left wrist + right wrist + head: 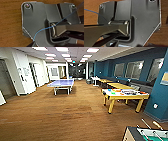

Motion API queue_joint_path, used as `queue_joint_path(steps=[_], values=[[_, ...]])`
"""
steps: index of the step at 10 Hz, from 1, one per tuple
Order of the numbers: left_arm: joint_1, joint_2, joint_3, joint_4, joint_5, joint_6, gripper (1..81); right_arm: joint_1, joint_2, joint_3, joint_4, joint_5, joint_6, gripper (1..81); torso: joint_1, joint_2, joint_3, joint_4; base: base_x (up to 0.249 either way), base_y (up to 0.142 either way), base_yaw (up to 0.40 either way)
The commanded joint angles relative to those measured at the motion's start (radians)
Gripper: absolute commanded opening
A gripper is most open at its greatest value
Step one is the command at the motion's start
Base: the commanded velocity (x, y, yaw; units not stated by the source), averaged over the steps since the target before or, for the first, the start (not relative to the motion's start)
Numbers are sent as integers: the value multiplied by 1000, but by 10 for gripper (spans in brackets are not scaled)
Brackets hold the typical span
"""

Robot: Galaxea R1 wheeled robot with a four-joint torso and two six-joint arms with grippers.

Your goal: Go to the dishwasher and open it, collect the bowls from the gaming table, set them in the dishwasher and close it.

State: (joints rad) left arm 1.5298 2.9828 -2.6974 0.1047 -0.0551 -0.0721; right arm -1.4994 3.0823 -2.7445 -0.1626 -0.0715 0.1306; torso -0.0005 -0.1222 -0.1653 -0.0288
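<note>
Grippers' state: cannot tell. Best driven slowly toward gaming table (125, 95), keeping wide of foosball table (146, 134).

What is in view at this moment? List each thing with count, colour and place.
White-topped gaming table with yellow-cream sides: one, right of the room, by the blue wall.
Small items on its top: several, green, orange and dark; too blurred to name.
Blue table-tennis table: one, centre-left, farther back.
Green-field foosball table with rods: one, lower right corner of the head view.
Yellow-topped tables: a row along the right wall, behind the gaming table.
Brown wood-look floor: throughout.
Thin blue cable: one, across the robot's dark wrist plate.
</note>
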Motion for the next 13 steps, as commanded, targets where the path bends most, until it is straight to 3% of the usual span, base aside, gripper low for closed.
queue_joint_path(steps=[1, 13], values=[[-46, -5, 1, 4, 51, 6, 811, 49, 5, 5, -5, -54, -3, 811, 1, 0, 0, 0, 197, 0, 0], [-44, 0, 1, 4, 51, 6, 811, 50, 2, 5, -3, -53, -3, 811, 1, 0, 0, 0, 203, 0, 0]])
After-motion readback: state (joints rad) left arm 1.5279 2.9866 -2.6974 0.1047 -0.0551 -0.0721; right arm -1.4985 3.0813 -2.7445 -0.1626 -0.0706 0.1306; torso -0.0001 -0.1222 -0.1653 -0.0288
